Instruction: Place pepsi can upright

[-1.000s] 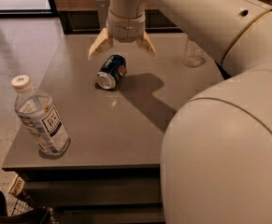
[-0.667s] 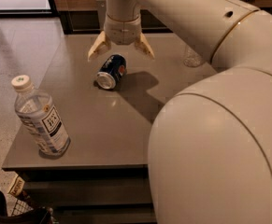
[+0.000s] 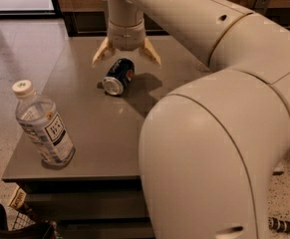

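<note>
Though sideways, pepsi can (image 3: 118,76) well inside table (image 3: 99,133) edges, splayed hand (image 3: 127,62) above.

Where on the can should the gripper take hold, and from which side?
Probably across the middle of its blue curved wall, from above. The can lies on its side on the table, both flanks free. The gripper hovers open above it, one finger to each side.
</note>
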